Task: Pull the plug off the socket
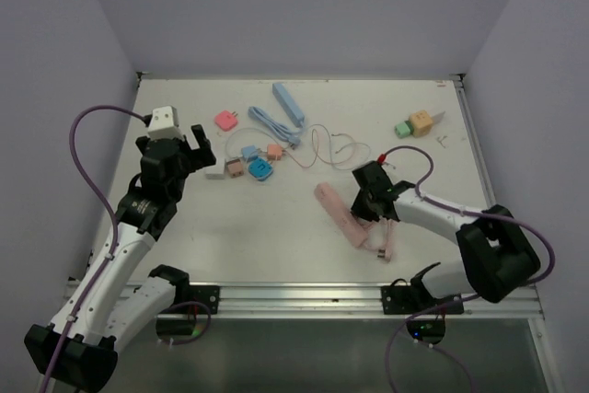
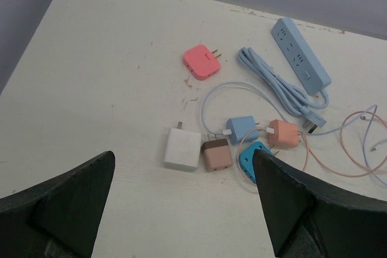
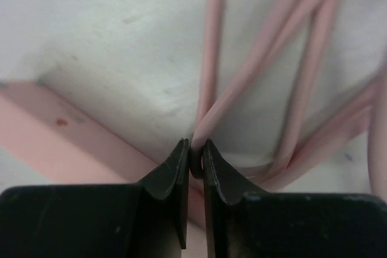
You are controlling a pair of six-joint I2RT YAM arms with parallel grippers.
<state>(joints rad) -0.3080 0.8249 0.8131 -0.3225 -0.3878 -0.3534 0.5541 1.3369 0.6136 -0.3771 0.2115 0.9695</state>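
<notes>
**Desk:** What sits closest to the near edge?

**Operator:** My right gripper (image 3: 195, 162), low over the white table (image 1: 230, 246), right of the middle. Its two black fingers are pressed together on one strand of a looped pink cord (image 3: 211, 58). A long pink plastic power strip (image 1: 338, 213) lies just beside it, on the side toward the table's middle, slanting down to the near edge. The cord's bundle lies between the strip and the near right corner. I cannot tell whether a plug sits in the strip, or which strand leads to one.

**Desk:** And your other arm?

**Operator:** My left gripper (image 2: 182, 161) hangs above the table's left side, fingers spread wide, holding nothing.

**Desk:** Further out?

**Operator:** Mid-table, a huddle of small chargers:
- a white square charger (image 2: 182, 149)
- a brown one (image 2: 216, 154) touching it
- a bright blue one (image 2: 249, 160)
- a light blue one (image 2: 242, 129)
- an orange one (image 2: 284, 133)

Thin pink and white cables (image 1: 327, 144) curl off from them toward the right.

**Desk:** And along the far edge?

**Operator:** A coral square plug adapter (image 2: 201, 63) lies alone. To its right is a pale blue power strip (image 2: 300, 55) with its coiled blue cord (image 2: 272, 83). Near the far right corner, a green cube adapter (image 1: 404, 129) touches an orange cube adapter (image 1: 422, 121).
</notes>
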